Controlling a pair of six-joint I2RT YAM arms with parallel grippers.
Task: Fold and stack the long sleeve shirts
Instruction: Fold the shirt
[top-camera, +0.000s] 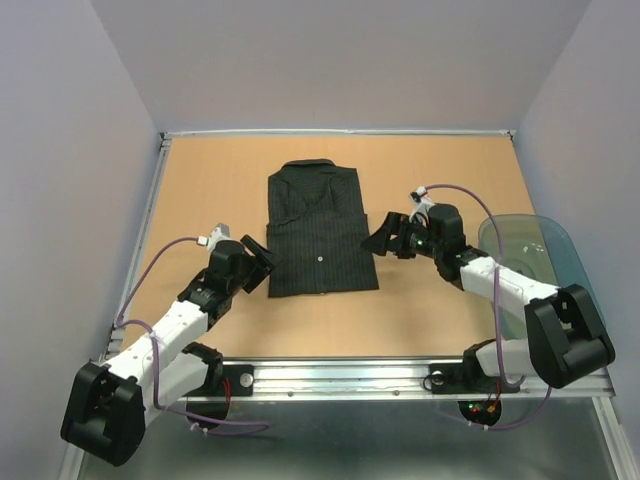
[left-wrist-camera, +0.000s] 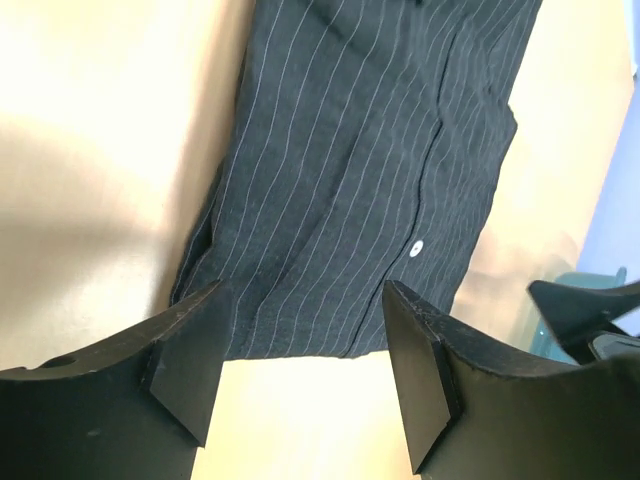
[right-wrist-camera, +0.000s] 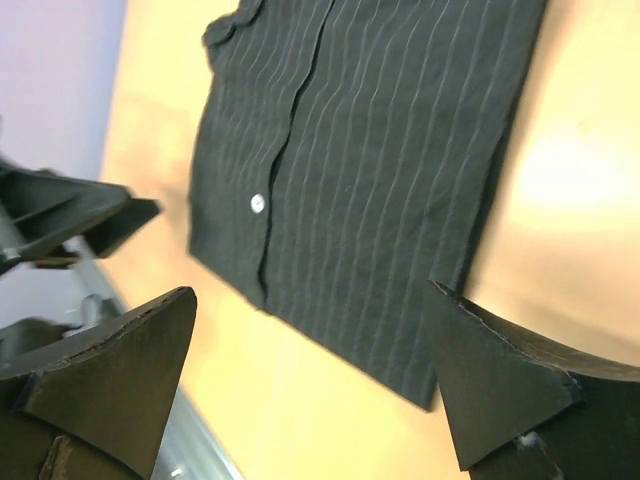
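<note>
Midway between the left and right edges of the worktop (top-camera: 200, 180), a little toward the far edge, lies one black pinstriped shirt (top-camera: 320, 232). It is folded into a neat rectangle, front up. The collar points at the far edge and a fold faces the near edge, and a white button (top-camera: 319, 258) shows on the placket. The left gripper (top-camera: 262, 262) sits at the shirt's near-left corner, its fingers spread apart and holding nothing. Its wrist view shows the folded edge between the two dark fingers (left-wrist-camera: 190, 350). The right gripper (top-camera: 378, 238) is just beside the shirt's right side, also spread wide and empty. Neither gripper touches the cloth. A clear bluish tub (top-camera: 530, 245) stands at the right edge, near the right arm.
</note>
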